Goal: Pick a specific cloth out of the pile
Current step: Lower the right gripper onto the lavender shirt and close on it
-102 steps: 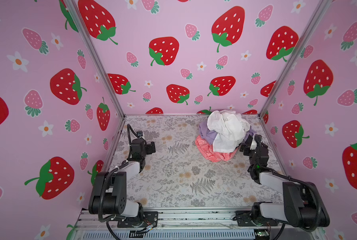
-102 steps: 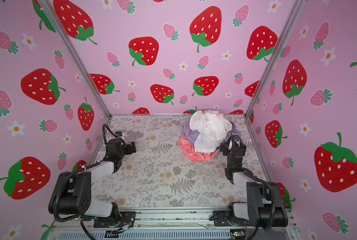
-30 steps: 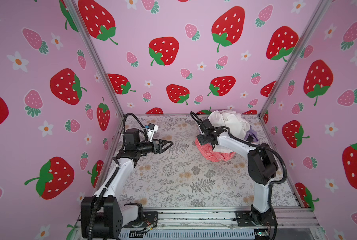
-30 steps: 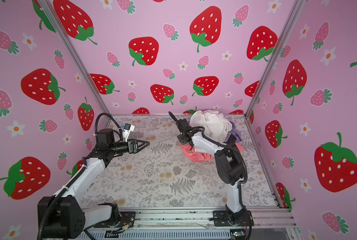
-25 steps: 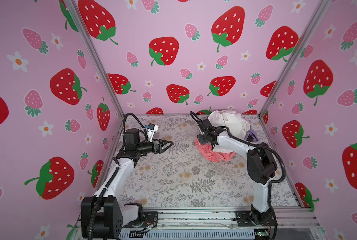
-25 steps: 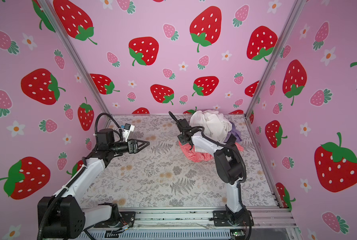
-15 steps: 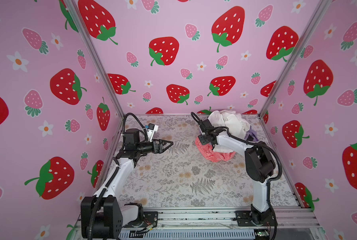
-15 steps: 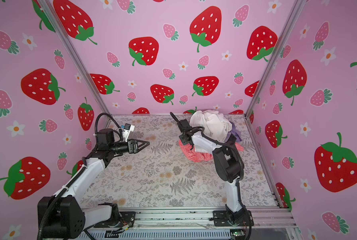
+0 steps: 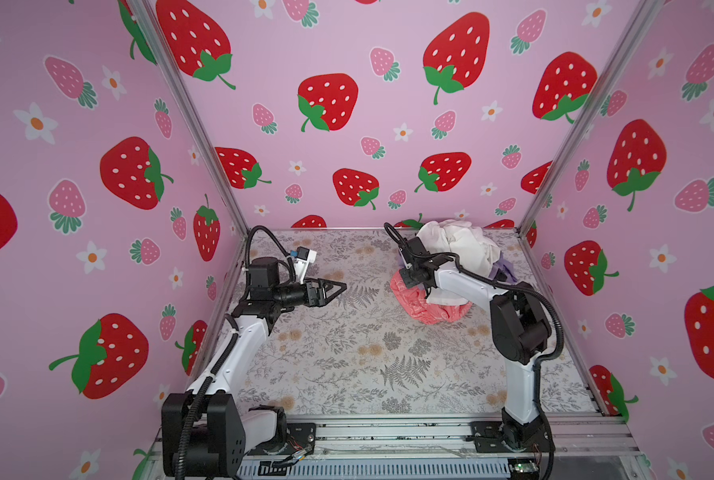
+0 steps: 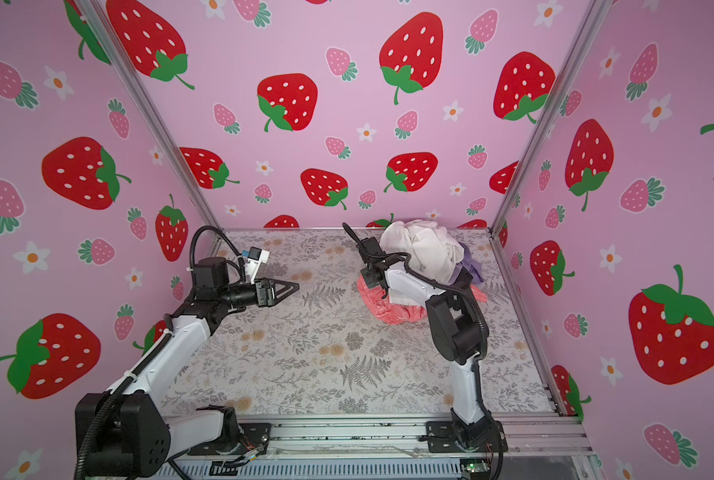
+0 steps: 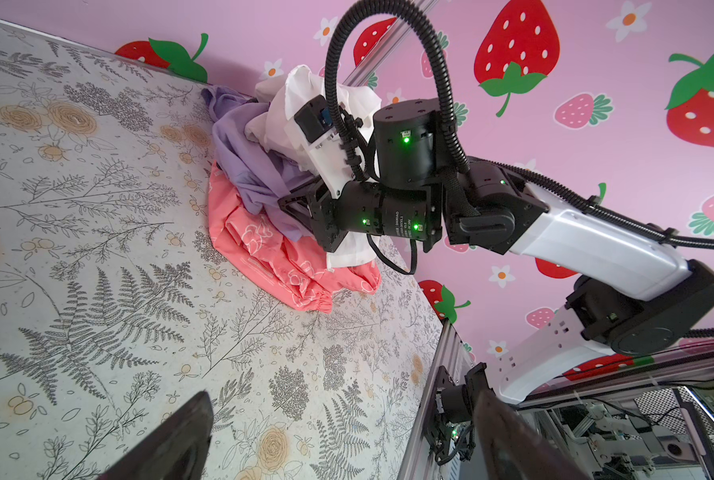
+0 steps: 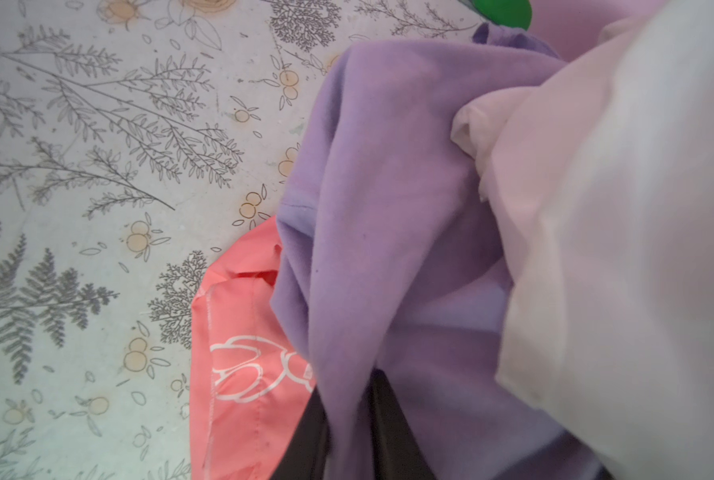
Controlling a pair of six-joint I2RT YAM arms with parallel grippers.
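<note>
The right gripper sits at the left flank of the pile, far right on the table. Its fingers are clamped on a fold of the purple cloth, probably because it hangs free there between the white cloth and the coral cloth. The left gripper hovers left, fingers apart, likely out of the way; no bin or basket shows.

One pile, two robot arms

A floral-printed tabletop is enclosed by pink strawberry-patterned walls; aluminium posts are set at the corners, a rail along the front.
</note>
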